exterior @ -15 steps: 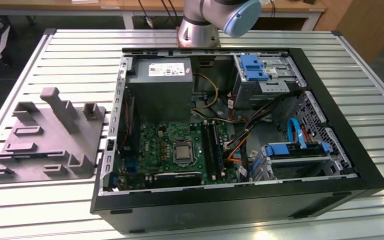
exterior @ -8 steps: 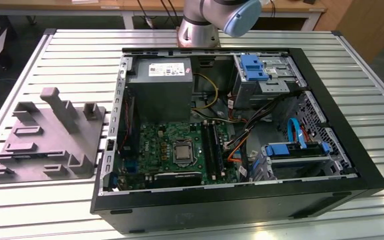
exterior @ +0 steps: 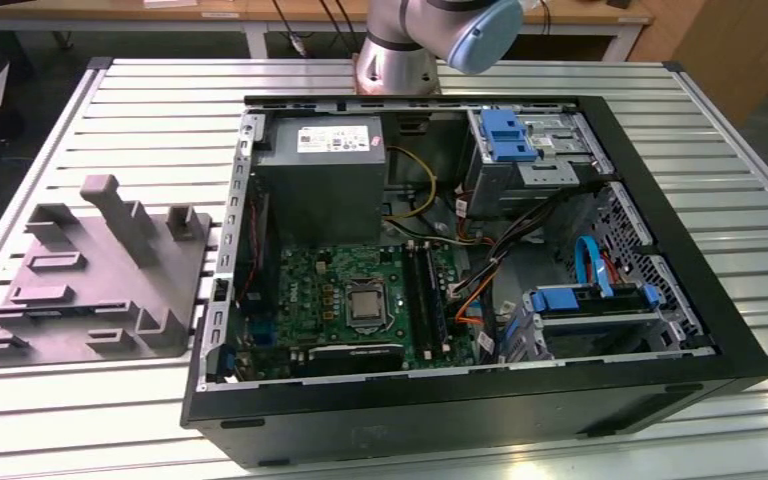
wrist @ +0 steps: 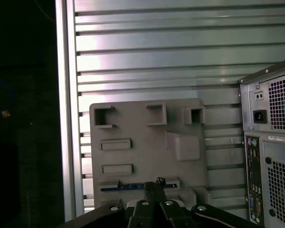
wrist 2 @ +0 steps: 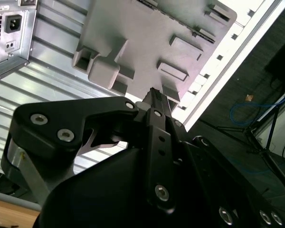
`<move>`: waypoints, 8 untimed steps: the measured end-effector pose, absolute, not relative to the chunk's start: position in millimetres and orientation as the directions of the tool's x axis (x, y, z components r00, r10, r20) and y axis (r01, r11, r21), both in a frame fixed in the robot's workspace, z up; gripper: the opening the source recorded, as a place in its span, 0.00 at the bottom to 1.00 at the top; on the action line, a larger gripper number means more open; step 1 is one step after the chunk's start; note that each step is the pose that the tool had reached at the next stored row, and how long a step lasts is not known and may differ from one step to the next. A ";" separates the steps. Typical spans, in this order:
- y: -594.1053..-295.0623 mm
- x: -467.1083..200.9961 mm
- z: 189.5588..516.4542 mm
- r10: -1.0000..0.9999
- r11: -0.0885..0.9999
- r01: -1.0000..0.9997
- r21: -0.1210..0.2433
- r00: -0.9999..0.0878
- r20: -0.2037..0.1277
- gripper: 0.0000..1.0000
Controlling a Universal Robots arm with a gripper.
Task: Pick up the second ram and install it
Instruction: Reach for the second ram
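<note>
1. The pincer (wrist: pixel 155 183) has its jaws pressed together, gripping nothing, above one grey tray (wrist: pixel 133 123).
2. One second ram (wrist: pixel 121 187) lies in a tray slot.
3. In the exterior view the tray sits at 9 o'clock from one open computer case (exterior: pixel 491 410).

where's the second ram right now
In the first wrist view the ram lies in a slot at the edge of the grey tray, right where the gripper points.

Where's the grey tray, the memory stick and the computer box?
Grey moulded tray (exterior: pixel 104 300), exterior view, flat base.
Thin flat memory stick (wrist: pixel 118 188), first wrist view, long edge.
Black computer case (exterior: pixel 491 405), exterior view, near wall.
</note>
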State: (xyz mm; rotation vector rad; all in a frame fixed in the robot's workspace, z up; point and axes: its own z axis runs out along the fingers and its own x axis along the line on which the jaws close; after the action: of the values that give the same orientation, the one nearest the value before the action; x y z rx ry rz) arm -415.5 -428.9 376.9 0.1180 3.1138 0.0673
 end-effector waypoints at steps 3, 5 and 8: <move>-428.9 -415.7 376.5 0.076 0.996 0.075 0.044 -0.997 -0.023 0.10; -429.3 -416.0 376.2 0.076 0.996 0.075 0.044 -0.997 -0.023 0.10; -429.9 -416.1 375.6 0.076 0.996 0.075 0.044 -0.997 -0.023 0.10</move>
State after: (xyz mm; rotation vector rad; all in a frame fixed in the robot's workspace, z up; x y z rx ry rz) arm -416.1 -429.9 375.6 0.1180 3.1136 0.0675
